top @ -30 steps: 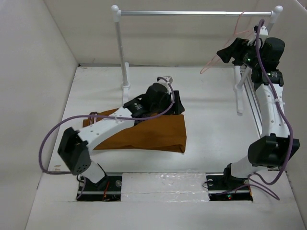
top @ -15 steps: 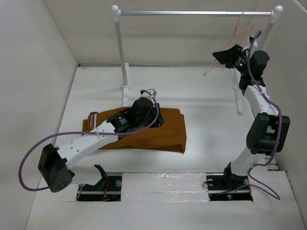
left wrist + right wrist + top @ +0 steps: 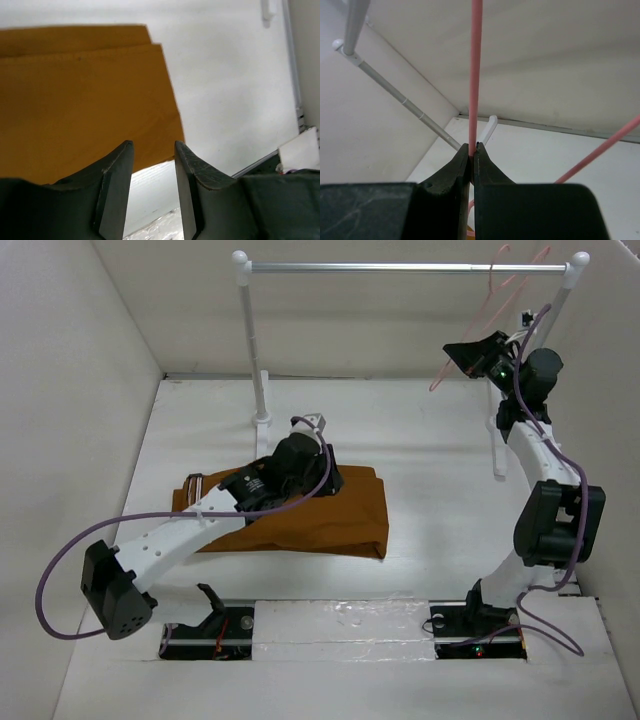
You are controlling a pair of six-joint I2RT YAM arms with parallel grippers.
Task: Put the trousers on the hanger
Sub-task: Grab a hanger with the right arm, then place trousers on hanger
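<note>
The trousers (image 3: 310, 515) lie folded flat on the counter (image 3: 440, 490), directly beneath the left jaws and spreading out to either side of them in the overhead view. From the left wrist, the rust-brown cloth (image 3: 75, 100) fills the space ahead of and to the left of the jaws. Its edge ends just beyond the gap between them, and bare white counter lies to their right. The left jaws stand apart with a narrow gap, and nothing shows pinched between them.

The hanger (image 3: 475, 75) is held high at the far right, well apart from the trousers. One pink wire rises straight up out of the right jaws, which are pressed together on it. A second strand slants away to their upper right. The silver rail (image 3: 395, 95) runs off to the left of these jaws. Seen from overhead, the hook reaches the rail's height above them, but whether it rests on the rail cannot be told.
</note>
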